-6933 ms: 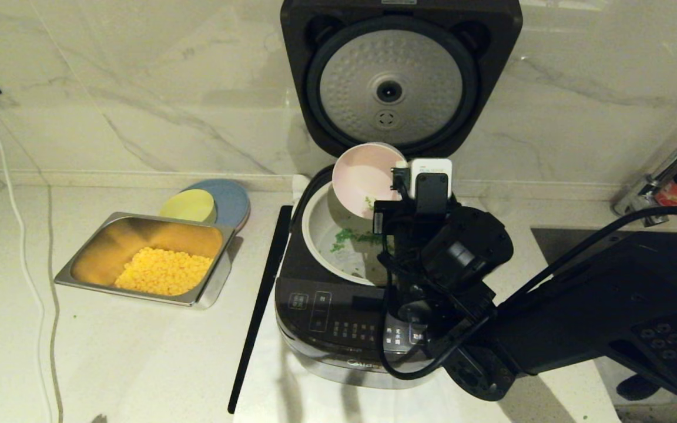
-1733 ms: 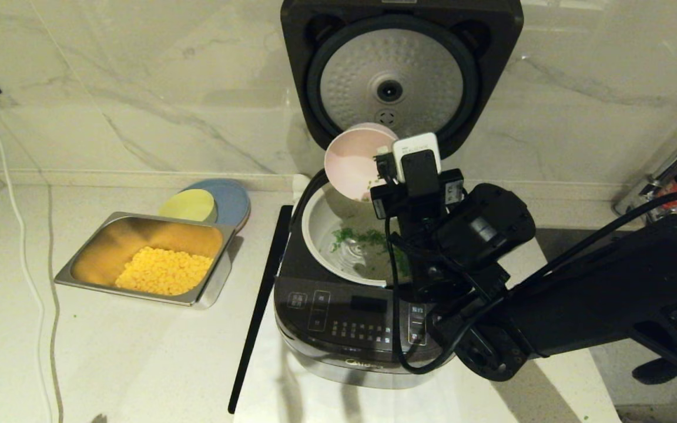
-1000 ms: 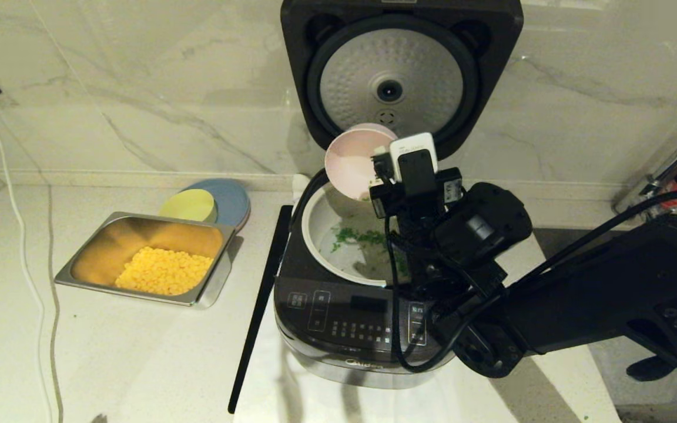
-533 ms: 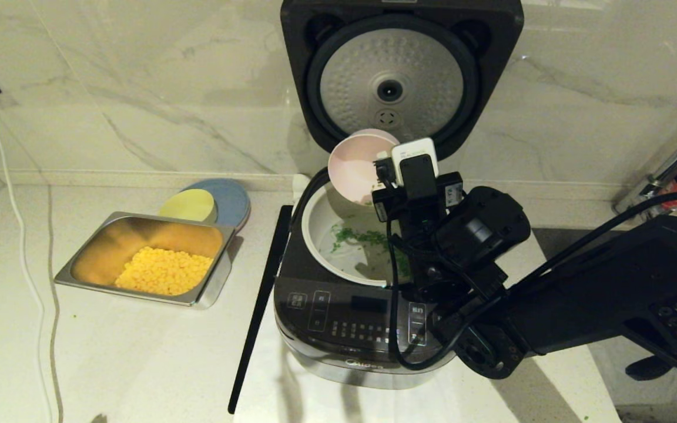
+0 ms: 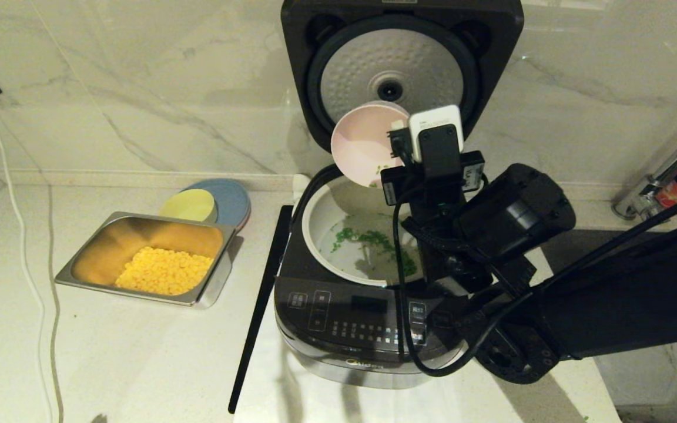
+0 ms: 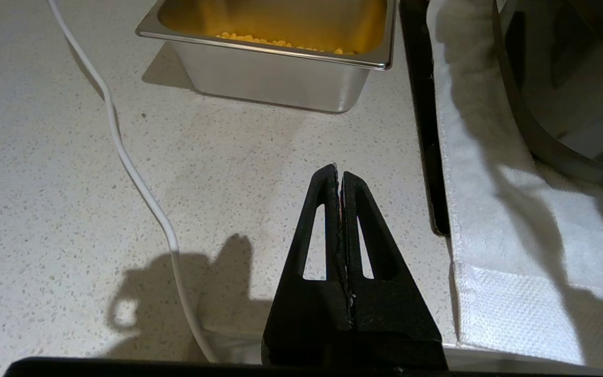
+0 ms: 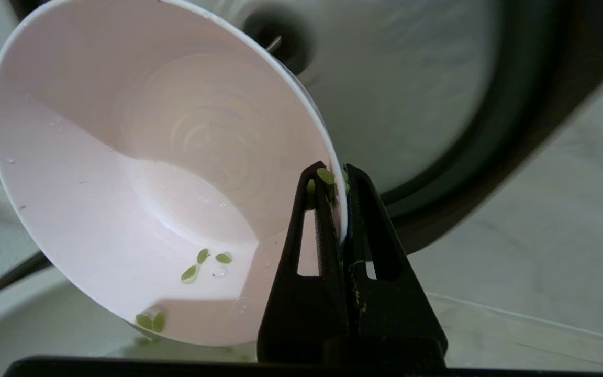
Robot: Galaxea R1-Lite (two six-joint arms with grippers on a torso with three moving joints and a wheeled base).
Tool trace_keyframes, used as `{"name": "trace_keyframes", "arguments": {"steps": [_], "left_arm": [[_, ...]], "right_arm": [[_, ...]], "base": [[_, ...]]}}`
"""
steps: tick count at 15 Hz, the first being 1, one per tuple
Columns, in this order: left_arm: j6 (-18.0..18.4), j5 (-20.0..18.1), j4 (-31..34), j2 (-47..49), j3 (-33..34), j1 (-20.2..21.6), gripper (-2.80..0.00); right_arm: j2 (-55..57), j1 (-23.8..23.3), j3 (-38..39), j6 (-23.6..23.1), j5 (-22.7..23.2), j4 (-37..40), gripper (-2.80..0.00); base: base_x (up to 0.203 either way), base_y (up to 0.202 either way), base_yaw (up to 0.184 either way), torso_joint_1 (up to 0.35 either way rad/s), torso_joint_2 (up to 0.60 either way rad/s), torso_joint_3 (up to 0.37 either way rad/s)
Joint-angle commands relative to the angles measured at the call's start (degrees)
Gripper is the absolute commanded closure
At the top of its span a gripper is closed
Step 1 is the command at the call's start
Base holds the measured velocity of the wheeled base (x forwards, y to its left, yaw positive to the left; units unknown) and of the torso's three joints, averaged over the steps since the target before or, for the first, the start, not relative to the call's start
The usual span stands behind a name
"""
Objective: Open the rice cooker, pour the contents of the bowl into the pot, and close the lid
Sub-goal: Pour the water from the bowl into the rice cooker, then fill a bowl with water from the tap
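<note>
Glossy black plastic on the rice cooker [image 5: 338, 329], dimpled matt metal under its lid [image 5: 397, 64] — beside a shiny steel tray [image 5: 80, 276] on speckled stone counter [image 5: 127, 364].

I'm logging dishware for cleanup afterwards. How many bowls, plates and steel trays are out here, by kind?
Bowls: 2, the pink bowl pinched by the right gripper and a yellow bowl
Plates: 1, a blue plate
Steel trays: 1, the steel tray
Total: 4
</note>
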Motion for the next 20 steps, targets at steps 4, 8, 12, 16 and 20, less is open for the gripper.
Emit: {"name": "trace_keyframes", "arguments": {"steps": [4, 8, 12, 16, 20], "left_arm": [[0.08, 0.04, -0.03, -0.06, 0.53, 0.0, 0.0], [0.08, 0.04, -0.03, -0.06, 0.53, 0.0, 0.0], [0.0, 0.04, -0.03, -0.06, 0.53, 0.0, 0.0], [-0.01, 0.04, -0.03, -0.06, 0.53, 0.0, 0.0], [-0.01, 0.04, -0.03, -0.06, 0.53, 0.0, 0.0]], "right_arm": [[-11.46, 1.08, 3.32, -0.08, -2.0, 6.33, 0.0], [-19.83, 4.44, 10.67, 1.0, -4.29, 15.16, 0.0], [-29.12, 7.77, 18.83, 1.29, -5.7, 24.66, 0.0], [-41.18, 7.51, 23.13, 8.5, -6.45, 43.25, 0.0], [-53.02, 2.08, 23.75, 23.26, -2.24, 73.23, 0.0]], "base": [[0.0, 0.0, 0.0, 0.0, 0.0, 0.0], [0.0, 0.0, 0.0, 0.0, 0.0, 0.0], [0.0, 0.0, 0.0, 0.0, 0.0, 0.0], [0.0, 0.0, 0.0, 0.0, 0.0, 0.0], [0.0, 0.0, 0.0, 0.0, 0.0, 0.0]]}}
